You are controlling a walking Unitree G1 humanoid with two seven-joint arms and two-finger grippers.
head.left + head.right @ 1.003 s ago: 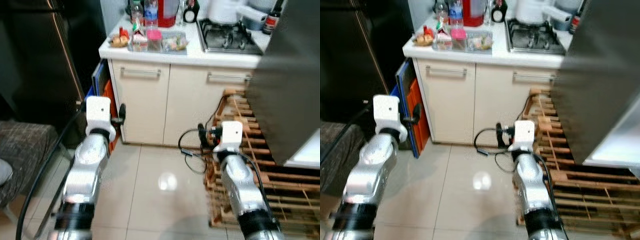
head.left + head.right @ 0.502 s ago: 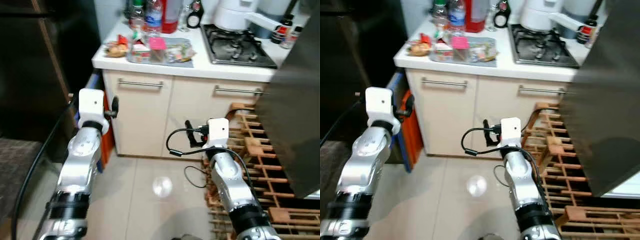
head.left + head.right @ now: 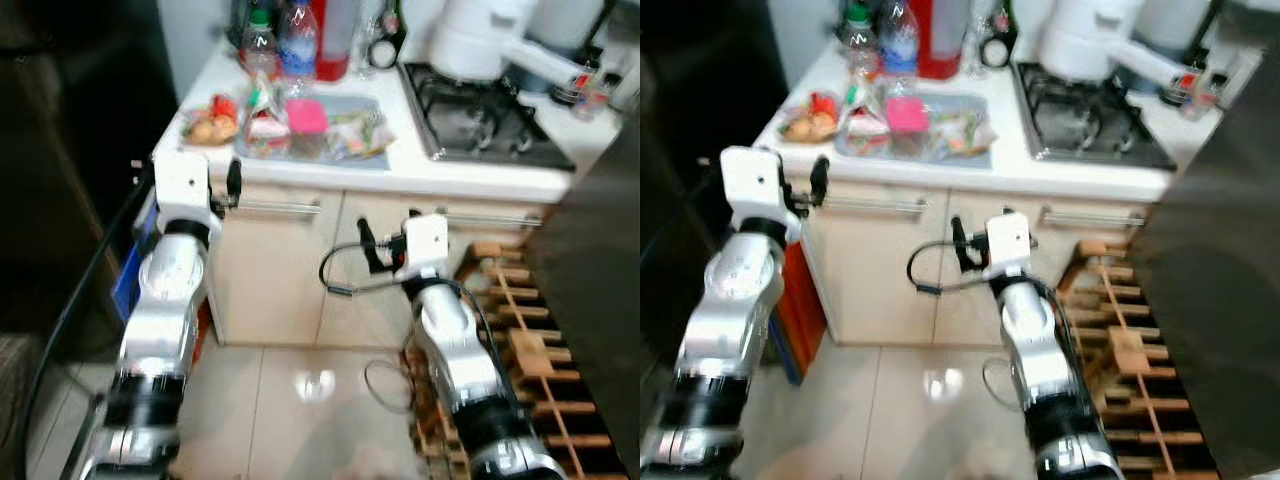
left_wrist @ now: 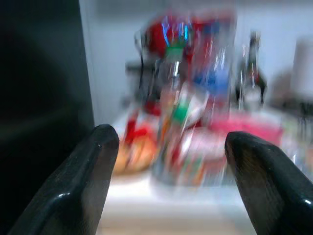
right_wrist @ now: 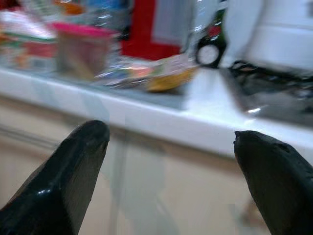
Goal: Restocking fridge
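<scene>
The left end effector (image 4: 166, 181) is raised in front of the white desk (image 3: 400, 175), its two black fingers (image 4: 83, 181) spread wide with nothing between them. The right end effector (image 5: 171, 181) is also empty, its fingers parted, level with the desk's front edge. At two o'clock from the left end effector, on the desk, lies a flat silver tray (image 3: 360, 105) that carries a pink-lidded clear container (image 3: 306, 118), a small red-and-white carton (image 3: 264, 128) and crumpled snack packets (image 3: 352, 135). Just at nine o'clock of the tray rests a small dish of red and orange food (image 3: 208, 125). Clear plastic bottles (image 3: 282, 40) stand behind the tray. At three o'clock of the tray sits a steel gas hob (image 3: 485, 115). Cream cabinet doors (image 3: 280, 270) close the desk's front.
</scene>
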